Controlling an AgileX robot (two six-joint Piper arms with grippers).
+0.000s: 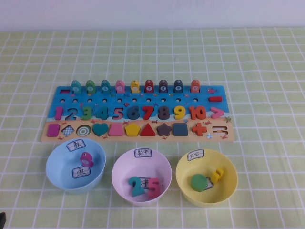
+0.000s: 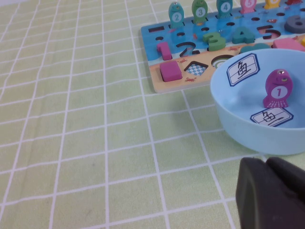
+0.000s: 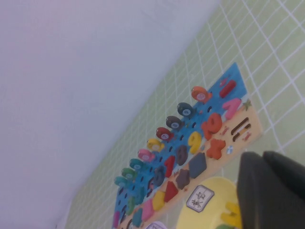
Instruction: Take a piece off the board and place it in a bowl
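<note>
Left gripper (image 2: 271, 191) raised at the near left edge of the green checked tablecloth (image 1: 267, 57), just short of the light blue bowl (image 1: 59, 174) – closed. Purple fish piece (image 1: 86, 158) inside that bowl. Next along, pale lilac bowl (image 1: 124, 164) holding number pieces. Behind the bowls, the puzzle board (image 1: 66, 136), flat on the cloth. Pink chevron piece (image 1: 217, 113) seated in the board's blue part at the right end, just right of the 10, above the orange-red plus sign (image 1: 199, 128). Yellow bowl (image 1: 228, 188) near right, a green disc and a yellow piece inside. Right gripper (image 3: 271, 191) raised near the yellow bowl – closed.
</note>
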